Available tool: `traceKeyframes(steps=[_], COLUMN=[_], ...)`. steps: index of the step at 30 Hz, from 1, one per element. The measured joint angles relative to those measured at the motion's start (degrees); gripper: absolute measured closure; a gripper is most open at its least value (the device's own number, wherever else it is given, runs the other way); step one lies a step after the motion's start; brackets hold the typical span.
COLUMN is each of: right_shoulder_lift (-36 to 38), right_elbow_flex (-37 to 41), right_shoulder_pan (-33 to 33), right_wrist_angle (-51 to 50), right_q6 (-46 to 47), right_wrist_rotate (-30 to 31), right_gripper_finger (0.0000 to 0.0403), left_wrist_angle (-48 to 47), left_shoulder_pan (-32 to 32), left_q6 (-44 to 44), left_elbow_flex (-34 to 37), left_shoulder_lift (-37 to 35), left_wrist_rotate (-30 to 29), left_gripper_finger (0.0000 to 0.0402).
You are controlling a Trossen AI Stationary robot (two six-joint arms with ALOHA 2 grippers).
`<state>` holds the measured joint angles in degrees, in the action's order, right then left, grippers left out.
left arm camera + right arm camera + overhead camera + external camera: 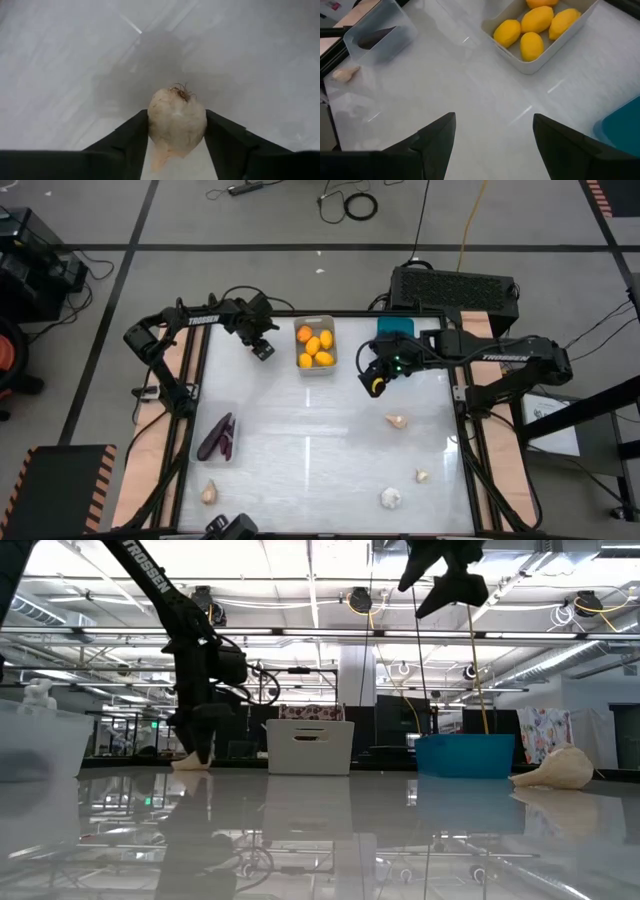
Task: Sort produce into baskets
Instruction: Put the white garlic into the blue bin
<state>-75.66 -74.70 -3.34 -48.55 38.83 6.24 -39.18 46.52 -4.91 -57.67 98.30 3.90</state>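
My left gripper (262,348) is shut on a whitish garlic bulb (175,120), left of the light grey basket (316,345), which holds several yellow and orange fruits (536,27). My right gripper (375,380) is open and empty (494,117), high above the table (445,580), near the teal-blue basket (394,328). The clear basket (215,435) at the left holds dark purple eggplants. Three garlic bulbs (397,420) lie loose on the table's right half. One more (208,493) lies near the clear basket. My left gripper pinches the garlic bulb by its two rounded sides (152,125) between its two fingers (131,135). The bulb's hairy root end (181,91) points away from the wrist. In the low view the bulb (190,762) is close to the table top; whether it touches, I cannot tell.
A big black vented box (452,285) stands beyond the table's far right edge. The table's middle is bare white surface (310,440). Cables lie on the floor behind the table.
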Motion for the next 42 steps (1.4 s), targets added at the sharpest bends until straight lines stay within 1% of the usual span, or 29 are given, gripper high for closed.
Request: traceKeyframes(steps=[2,5,8,12,14,17,19,21,23,24,26,28,33,38,42], right_shoulder_lift=[0.00,0.00,0.00,0.00,0.00,0.00,0.00,0.00,0.00,0.00,0.00,0.00,0.00,0.00,0.00], right_elbow_flex=[0.00,0.00,0.00,0.02,0.02,0.02,0.02,0.02,0.02,0.02,0.02,0.02,0.02,0.04,0.04], right_shoulder_pan=[0.67,2.08,3.71,5.76,6.68,8.39,9.47,10.23,10.80,11.05,11.44,11.89,14.13,18.39,22.27], right_wrist_angle=[0.00,0.00,0.00,0.00,0.00,-0.09,-0.09,-0.09,-0.06,0.01,0.10,0.41,-0.48,-3.63,-7.71], right_q6=[0.88,2.03,2.52,3.85,4.50,5.76,6.42,7.01,7.25,7.52,8.32,8.63,10.88,15.64,20.99], right_wrist_rotate=[-0.02,-0.02,-0.02,-0.02,0.12,3.09,5.06,5.99,6.20,6.23,6.28,6.28,6.06,5.88,6.99], right_gripper_finger=[0.0145,0.0145,0.0145,0.0145,0.0145,0.0145,0.0145,0.0145,0.0145,0.0145,0.0145,0.0145,0.0145,0.0145,0.0145], left_wrist_angle=[-0.72,-1.50,-0.70,4.05,8.30,16.22,23.69,30.69,38.38,40.34,41.57,42.18,41.61,40.04,37.90], left_shoulder_pan=[-0.14,-0.58,-2.39,-7.17,-10.69,-17.13,-21.53,-25.23,-28.45,-29.55,-30.96,-31.91,-32.91,-32.54,-31.77], left_q6=[0.24,2.93,5.05,10.22,13.95,18.60,21.25,23.68,24.04,24.03,24.13,24.11,22.32,15.86,13.82], left_elbow_flex=[0.00,0.04,0.04,0.04,0.04,0.04,0.02,0.02,-0.58,-1.29,-3.99,-8.13,-21.64,-37.39,-47.65], left_shoulder_lift=[-0.07,-0.99,-3.43,-8.22,-10.67,-13.16,-13.44,-12.96,-10.44,-8.83,-4.49,0.10,11.39,22.00,30.84], left_wrist_rotate=[0.00,0.85,4.34,9.01,10.75,12.44,12.47,11.11,9.09,8.54,8.44,8.20,11.17,9.75,9.36], left_gripper_finger=[0.0230,0.0243,0.0246,0.0247,0.0247,0.0247,0.0248,0.0248,0.0248,0.0248,0.0248,0.0248,0.0248,0.0248,0.0248])
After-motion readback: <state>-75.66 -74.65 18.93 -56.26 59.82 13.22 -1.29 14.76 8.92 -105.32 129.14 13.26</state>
